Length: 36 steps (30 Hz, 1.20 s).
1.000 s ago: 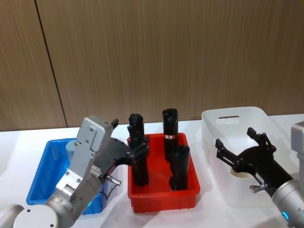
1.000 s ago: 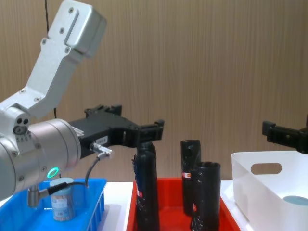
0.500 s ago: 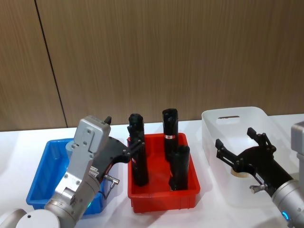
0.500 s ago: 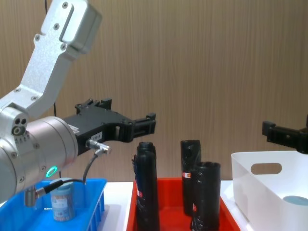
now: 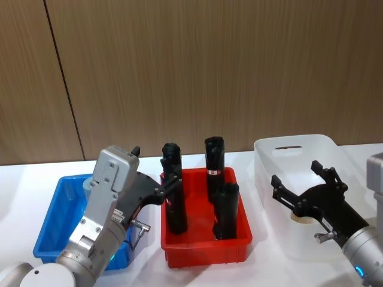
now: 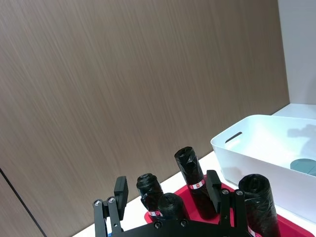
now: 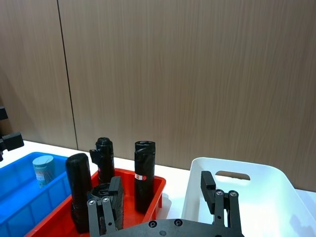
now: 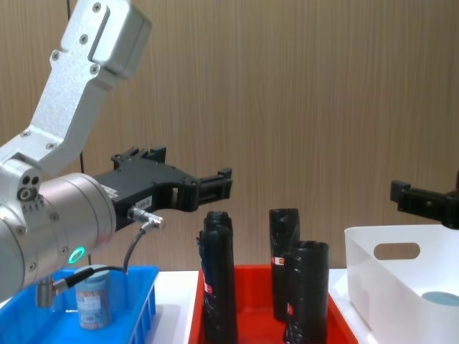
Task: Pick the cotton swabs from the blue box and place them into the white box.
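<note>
Looks like the reach-for-a-tub step. Got the left claw (image 6: 167, 190) spread wide and empty, hanging above the black cylinders (image 8: 219, 287) in the red tray (image 5: 206, 248), with a cotton swabs (image 8: 92, 299) tub standing well below and behind it in the blue box (image 5: 51, 230). Would pull back over that tub, tip the fingers down, drop straight, then squeeze around the label band rather than the lid. Leave the right claw (image 5: 297, 179), also spread, parked over the white box (image 8: 366, 287).

The left hand (image 8: 215, 185) has lifted and drawn back a little from the front black cylinder (image 8: 218, 287), toward the blue box (image 8: 142, 301).
</note>
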{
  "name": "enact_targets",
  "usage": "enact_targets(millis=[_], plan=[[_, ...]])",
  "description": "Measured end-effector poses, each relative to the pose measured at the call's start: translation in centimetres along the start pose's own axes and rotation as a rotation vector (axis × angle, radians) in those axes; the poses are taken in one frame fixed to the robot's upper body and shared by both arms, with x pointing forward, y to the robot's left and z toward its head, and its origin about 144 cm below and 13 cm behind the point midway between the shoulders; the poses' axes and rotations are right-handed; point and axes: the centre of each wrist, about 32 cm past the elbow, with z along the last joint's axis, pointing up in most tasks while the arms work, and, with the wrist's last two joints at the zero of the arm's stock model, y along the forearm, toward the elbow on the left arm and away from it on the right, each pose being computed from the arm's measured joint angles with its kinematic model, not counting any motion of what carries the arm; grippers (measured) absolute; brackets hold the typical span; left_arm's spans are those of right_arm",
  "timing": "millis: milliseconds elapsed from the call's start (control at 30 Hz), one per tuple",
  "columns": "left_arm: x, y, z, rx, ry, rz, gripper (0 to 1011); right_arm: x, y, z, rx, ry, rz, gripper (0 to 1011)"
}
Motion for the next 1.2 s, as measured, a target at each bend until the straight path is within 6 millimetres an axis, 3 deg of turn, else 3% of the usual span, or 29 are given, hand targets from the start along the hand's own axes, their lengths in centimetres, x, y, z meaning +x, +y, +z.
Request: enact_targets(millis=[733,1200], plan=[[0.0,0.0,0.0,0.001,0.001,0.000,1004,0.8,1.0,0.6,-0.078,0.041,0.159,1002],[0.0,0.0,0.0,0.001,0.001,0.000,1004,1.1,3.9,0.2,-0.174,0.065,0.290,1002]])
